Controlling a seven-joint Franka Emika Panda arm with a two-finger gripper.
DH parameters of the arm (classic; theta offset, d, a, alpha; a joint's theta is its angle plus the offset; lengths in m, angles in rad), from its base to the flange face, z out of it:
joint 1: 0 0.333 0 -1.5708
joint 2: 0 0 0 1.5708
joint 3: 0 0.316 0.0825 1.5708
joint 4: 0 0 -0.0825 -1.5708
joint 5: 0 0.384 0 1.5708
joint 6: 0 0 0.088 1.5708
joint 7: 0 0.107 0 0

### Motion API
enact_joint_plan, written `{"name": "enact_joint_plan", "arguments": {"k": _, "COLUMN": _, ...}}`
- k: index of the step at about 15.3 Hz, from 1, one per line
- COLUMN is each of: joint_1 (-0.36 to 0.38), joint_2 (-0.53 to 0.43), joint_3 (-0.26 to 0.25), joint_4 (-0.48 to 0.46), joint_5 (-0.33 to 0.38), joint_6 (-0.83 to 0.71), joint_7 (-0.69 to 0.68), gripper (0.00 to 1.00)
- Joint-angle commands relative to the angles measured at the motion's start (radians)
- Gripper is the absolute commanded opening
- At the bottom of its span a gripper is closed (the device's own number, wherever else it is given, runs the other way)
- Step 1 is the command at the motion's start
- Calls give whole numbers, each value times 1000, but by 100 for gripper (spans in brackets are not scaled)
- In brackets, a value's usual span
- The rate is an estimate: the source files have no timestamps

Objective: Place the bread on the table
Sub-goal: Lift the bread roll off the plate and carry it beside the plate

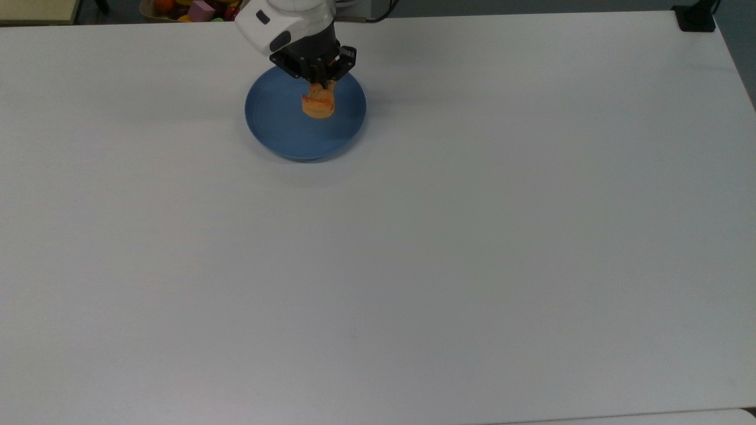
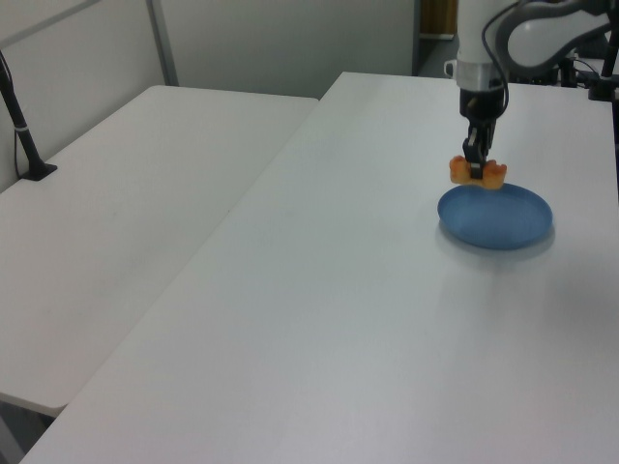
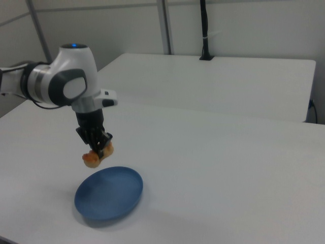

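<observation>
The fingers (image 2: 474, 172) are closed on the middle of the bread (image 2: 477, 173), which hangs in the air just above the far part of the blue plate (image 1: 277, 127), touching neither plate nor worktop (image 1: 413, 248). In the left view the loaf's long axis lies level, crosswise to the fingers. The plate sits near the worktop's far edge in the top view; bare worktop lies on every side, so the carry must pass the plate's rim

— Any words, labels or numbers to read anywhere?
— None. Nothing printed on the worktop (image 1: 472, 265), nothing on the plate (image 1: 277, 127), no legible marking on the arm (image 3: 66, 84).
</observation>
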Motion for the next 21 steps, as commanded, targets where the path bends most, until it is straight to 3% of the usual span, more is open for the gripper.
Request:
{"name": "enact_joint_plan", "arguments": {"k": 1, "joint_1": 38, "joint_2": -11, "joint_3": 3, "joint_4": 89, "joint_5": -12, "joint_6": -88, "joint_7": 18, "gripper": 0}}
{"name": "enact_joint_plan", "arguments": {"k": 4, "joint_1": 85, "joint_2": -11, "joint_3": 10, "joint_4": 123, "joint_5": -12, "joint_6": -97, "joint_7": 63, "gripper": 0}}
{"name": "enact_joint_plan", "arguments": {"k": 5, "joint_1": 91, "joint_2": -11, "joint_3": 38, "joint_4": 132, "joint_5": -12, "joint_6": -97, "joint_7": 93, "gripper": 0}}
{"name": "enact_joint_plan", "arguments": {"k": 8, "joint_1": 105, "joint_2": -9, "joint_3": 127, "joint_4": 138, "joint_5": -11, "joint_6": -98, "joint_7": 176, "gripper": 0}}
{"name": "enact_joint_plan", "arguments": {"k": 11, "joint_1": 119, "joint_2": 6, "joint_3": 269, "joint_4": 161, "joint_5": 1, "joint_6": -82, "joint_7": 311, "gripper": 0}}
{"name": "enact_joint_plan", "arguments": {"k": 14, "joint_1": 120, "joint_2": 52, "joint_3": 371, "joint_4": 175, "joint_5": 5, "joint_6": -42, "joint_7": 379, "gripper": 0}}
{"name": "enact_joint_plan", "arguments": {"k": 16, "joint_1": 146, "joint_2": 86, "joint_3": 394, "joint_4": 175, "joint_5": 5, "joint_6": 32, "joint_7": 435, "gripper": 0}}
{"name": "enact_joint_plan", "arguments": {"k": 21, "joint_1": 231, "joint_2": 192, "joint_3": 397, "joint_4": 176, "joint_5": -12, "joint_6": 138, "joint_7": 515, "gripper": 0}}
